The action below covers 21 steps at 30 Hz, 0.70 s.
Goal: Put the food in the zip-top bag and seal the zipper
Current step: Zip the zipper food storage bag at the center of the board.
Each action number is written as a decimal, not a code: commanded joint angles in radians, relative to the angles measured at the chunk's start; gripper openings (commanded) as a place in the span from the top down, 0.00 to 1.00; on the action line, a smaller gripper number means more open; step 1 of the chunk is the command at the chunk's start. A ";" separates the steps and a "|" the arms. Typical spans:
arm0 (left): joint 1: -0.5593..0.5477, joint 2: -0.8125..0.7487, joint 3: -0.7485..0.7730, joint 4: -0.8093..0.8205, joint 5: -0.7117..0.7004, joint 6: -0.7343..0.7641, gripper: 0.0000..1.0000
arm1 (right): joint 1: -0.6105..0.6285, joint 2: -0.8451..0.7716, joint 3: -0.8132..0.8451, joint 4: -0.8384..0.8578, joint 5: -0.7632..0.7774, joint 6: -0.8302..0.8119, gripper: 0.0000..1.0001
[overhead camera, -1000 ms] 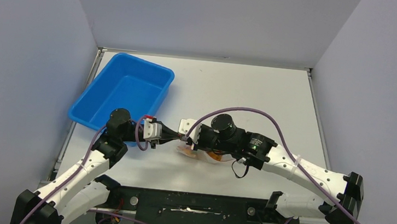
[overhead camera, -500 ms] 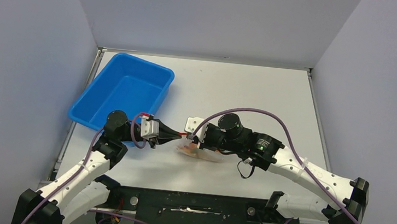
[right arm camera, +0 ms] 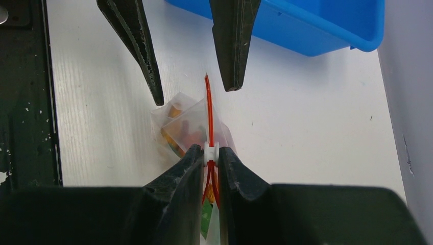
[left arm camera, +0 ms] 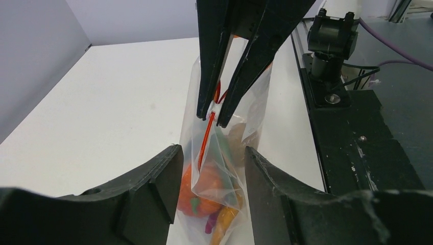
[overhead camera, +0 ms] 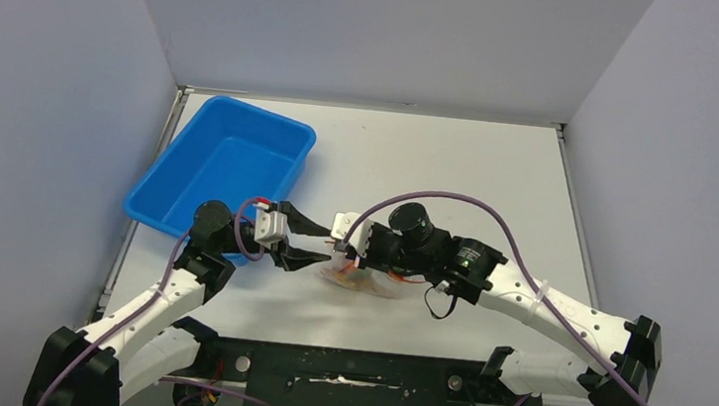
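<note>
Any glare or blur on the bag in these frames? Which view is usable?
Top external: even light, sharp, but the zip-top bag is small and partly hidden. Left wrist: bag crisp, mild sheen on the plastic, own jaws soft. Right wrist: zipper sharp, near jaws dark.

The zip-top bag [overhead camera: 360, 282] hangs from the right pincer, the food [left arm camera: 201, 191] inside it. The left pincer [overhead camera: 325, 244] sits just left of the bag, and the right pincer [overhead camera: 343, 252] is on its right, with the zipper [right arm camera: 208, 109] between its fingers. The tray [overhead camera: 230, 161] stands behind, far left.
</note>
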 commanded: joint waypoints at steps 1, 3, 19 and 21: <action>0.002 0.023 0.053 0.072 0.024 -0.015 0.53 | -0.003 0.009 0.046 0.056 -0.024 -0.017 1.00; 0.001 0.032 0.057 0.078 0.024 -0.014 0.53 | -0.004 0.012 0.052 0.058 -0.029 -0.018 1.00; -0.012 0.100 0.090 0.099 0.067 -0.020 0.71 | -0.002 0.008 0.055 0.062 -0.040 -0.021 1.00; -0.012 0.099 0.092 0.096 0.072 -0.019 0.73 | -0.003 0.004 0.050 0.066 -0.043 -0.020 1.00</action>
